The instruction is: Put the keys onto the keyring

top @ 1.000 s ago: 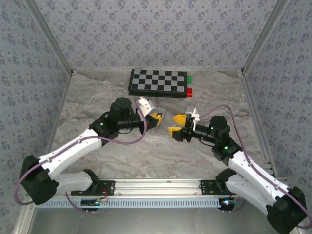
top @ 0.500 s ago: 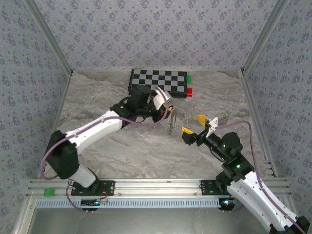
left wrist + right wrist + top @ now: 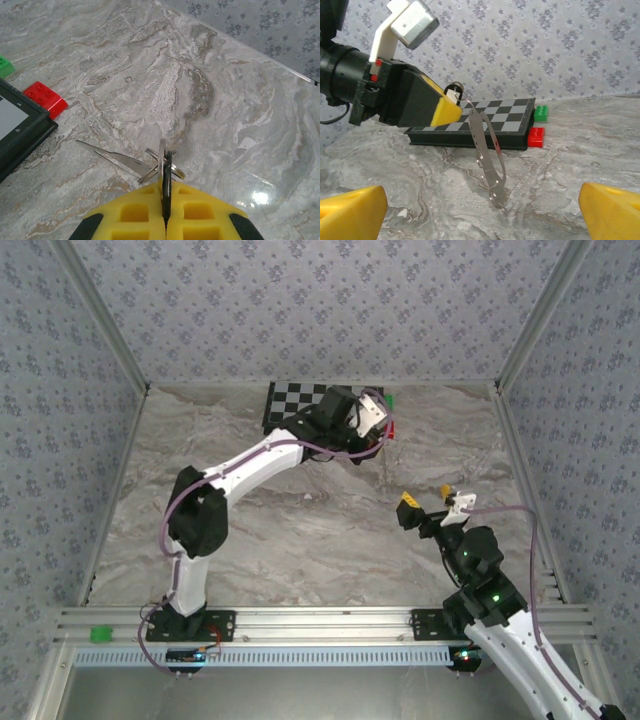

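Near: right pincer (image 3: 427,495) spread wide, empty, over bench (image 3: 225,100) | Far: left pincer (image 3: 166,200) pinching key (image 3: 166,172), keyring (image 3: 120,160) dangling from it, beside board (image 3: 505,112) | Risk: the pinch looks thin and edge-on, so a swing or bump could slip the key free.

One keyring (image 3: 487,155), one key (image 3: 454,91), one chessboard (image 3: 485,117), one red block (image 3: 536,136), one green block (image 3: 541,113) — two tools: left tool (image 3: 166,189), right tool (image 3: 427,496).
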Controlling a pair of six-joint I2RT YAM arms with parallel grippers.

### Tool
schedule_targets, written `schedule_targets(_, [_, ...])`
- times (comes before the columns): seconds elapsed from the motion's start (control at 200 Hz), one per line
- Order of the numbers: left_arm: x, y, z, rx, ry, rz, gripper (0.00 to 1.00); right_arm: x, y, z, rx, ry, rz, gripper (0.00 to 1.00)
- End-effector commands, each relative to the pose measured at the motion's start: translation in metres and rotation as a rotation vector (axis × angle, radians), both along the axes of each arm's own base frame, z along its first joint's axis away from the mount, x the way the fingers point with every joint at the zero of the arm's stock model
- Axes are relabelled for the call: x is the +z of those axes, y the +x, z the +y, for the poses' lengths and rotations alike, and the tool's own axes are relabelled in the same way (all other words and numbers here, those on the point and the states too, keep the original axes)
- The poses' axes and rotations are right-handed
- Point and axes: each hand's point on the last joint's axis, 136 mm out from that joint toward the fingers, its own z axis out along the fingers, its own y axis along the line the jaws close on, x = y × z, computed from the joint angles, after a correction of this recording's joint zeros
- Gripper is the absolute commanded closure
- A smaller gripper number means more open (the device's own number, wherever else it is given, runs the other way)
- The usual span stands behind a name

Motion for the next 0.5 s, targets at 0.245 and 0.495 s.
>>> schedule_targets(0.245, [-0.022,0.010,-0.031,0.121,-0.014,0.104,1.00,0.000,-0.003,-0.019,-0.087,0.032,-0.001,0.00])
schedule_targets(0.495, [-0.032,0.000,-0.026,0.096,0.013,0.125,1.00,0.000,-0.003,-0.016,-0.072,0.034,-0.007,0.01])
